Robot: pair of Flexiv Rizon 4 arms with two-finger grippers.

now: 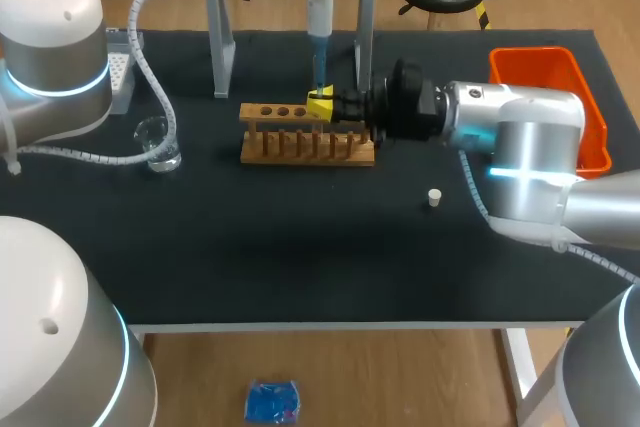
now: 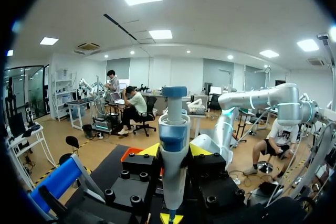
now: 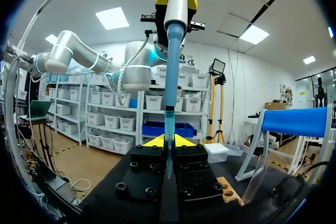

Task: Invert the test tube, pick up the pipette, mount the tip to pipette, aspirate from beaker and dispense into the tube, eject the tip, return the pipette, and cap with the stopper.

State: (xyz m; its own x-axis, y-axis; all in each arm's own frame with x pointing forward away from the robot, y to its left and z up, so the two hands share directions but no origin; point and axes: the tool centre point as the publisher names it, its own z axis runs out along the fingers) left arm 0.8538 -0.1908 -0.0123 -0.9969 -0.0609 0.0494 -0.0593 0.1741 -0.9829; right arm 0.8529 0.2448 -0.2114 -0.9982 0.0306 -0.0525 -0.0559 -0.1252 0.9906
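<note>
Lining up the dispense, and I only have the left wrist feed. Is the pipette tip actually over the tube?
Observer: No. In the right wrist view the pipette points straight down, and its lower end enters the clear tip held in the right gripper.
Operator: Where's that relative to the rack?
Observer: In the head view the right gripper sits at the top of the rack, just beside its three open holes.
Operator: And the stopper?
Observer: The stopper lies loose on the table, clear of the rack.
</note>
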